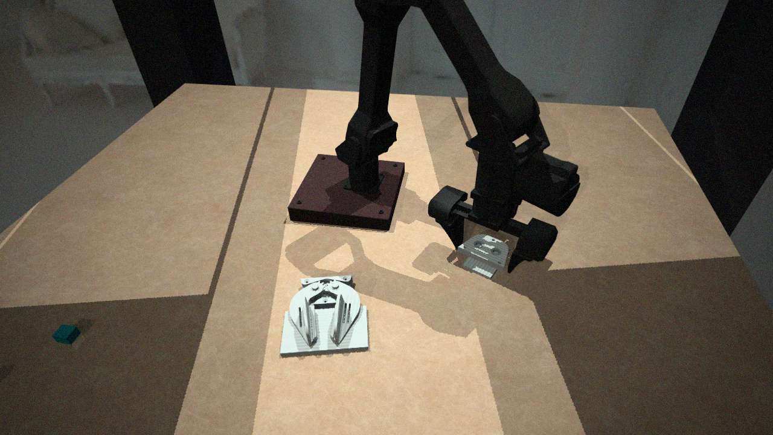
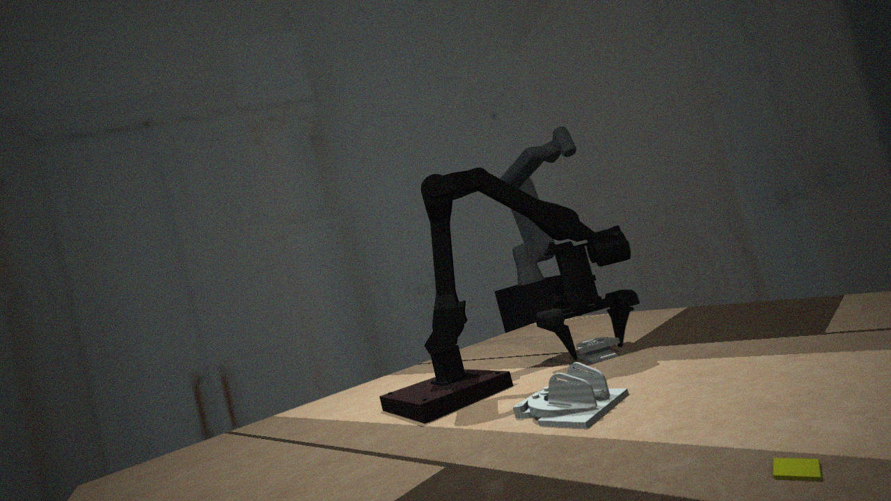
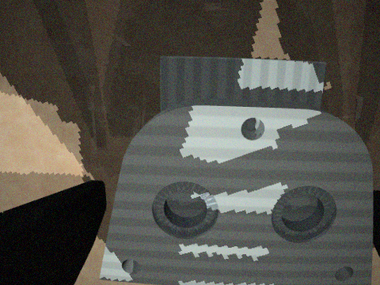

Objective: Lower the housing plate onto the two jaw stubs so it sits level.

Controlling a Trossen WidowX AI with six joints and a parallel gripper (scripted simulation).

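Straddling the housing plate (image 1: 489, 252) (image 2: 596, 344) (image 3: 245, 202), the black gripper (image 1: 484, 259) (image 2: 598, 351) (image 3: 236, 199) has its two fingers spread wide apart, one on either side of the part and clamped on nothing. The plate is grey and finely ribbed, with rounded corners at one end, two large ringed holes side by side, and three smaller holes. A narrower ribbed ledge shows past its rounded end in the wrist view. It sits low at the table, away from the assembly it belongs on; whether its underside lies flush is, in fairness, hard to judge in this light.

Well apart from it, the pale base plate (image 1: 324, 347) (image 2: 613, 399) lies on the tan table (image 1: 405, 389) (image 2: 716, 399). On it, the two upright jaw fins (image 1: 307, 319) (image 2: 571, 391) stand side by side, with round pin heads near their rear end, and the housing plate is not over them.

The black arm (image 1: 376, 64) (image 2: 442, 243) rises from a dark maroon mounting block (image 1: 302, 208) (image 2: 404, 405). Farther out, the top view shows a small teal block (image 1: 66, 334) in shadow, and the exterior view shows a flat yellow block (image 2: 797, 468). Behind, a grey arm (image 2: 529, 233) stands before the dull wall (image 1: 324, 43) (image 2: 249, 218).
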